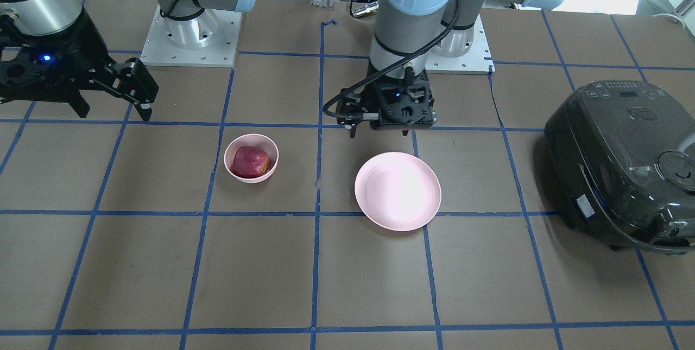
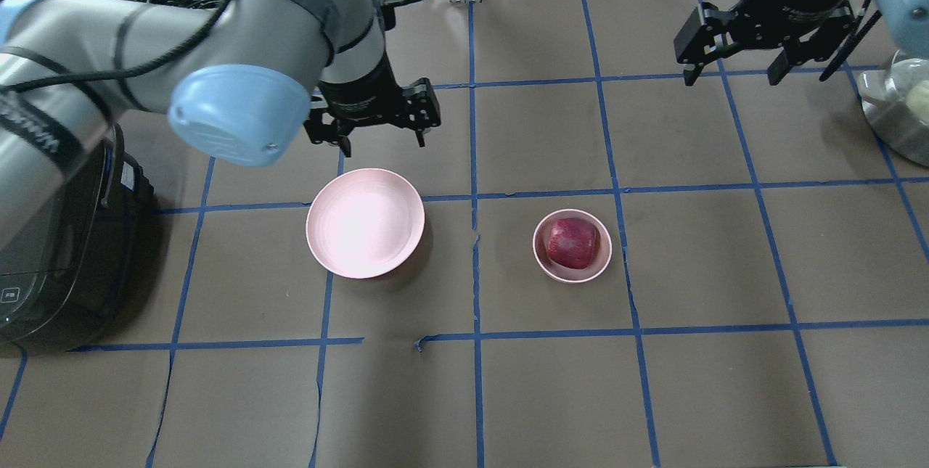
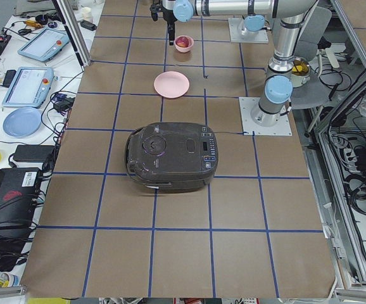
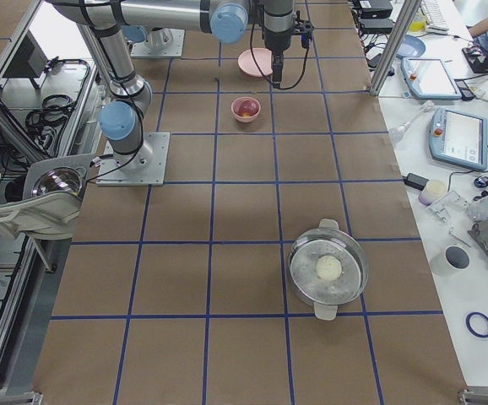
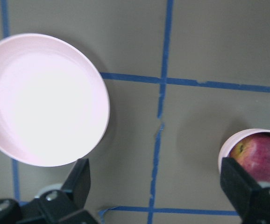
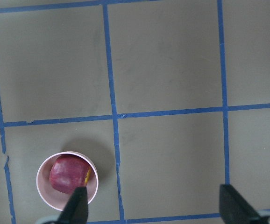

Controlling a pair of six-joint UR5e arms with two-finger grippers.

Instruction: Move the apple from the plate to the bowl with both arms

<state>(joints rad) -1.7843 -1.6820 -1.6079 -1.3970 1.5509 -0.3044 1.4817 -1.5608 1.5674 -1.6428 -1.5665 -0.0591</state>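
Note:
The dark-red apple point(image 2: 573, 242) sits inside the small pink bowl point(image 2: 541, 259), also in the front view point(image 1: 250, 162) with the bowl point(image 1: 270, 147). The wide pink plate point(image 2: 365, 223) is bare, left of the bowl; in the front view it is the plate point(image 1: 398, 191). My left gripper point(image 2: 379, 136) hovers open and empty just beyond the plate's far rim. My right gripper point(image 2: 733, 76) is open and empty, raised to the right of the bowl. The left wrist view shows plate point(image 5: 44, 99) and apple point(image 5: 260, 156); the right wrist view shows the apple point(image 6: 68, 174).
A black rice cooker point(image 2: 43, 250) stands at the table's left edge, under my left arm. A steel pot point(image 2: 900, 109) with a pale round thing in it stands at the right edge. Blue tape lines grid the brown table.

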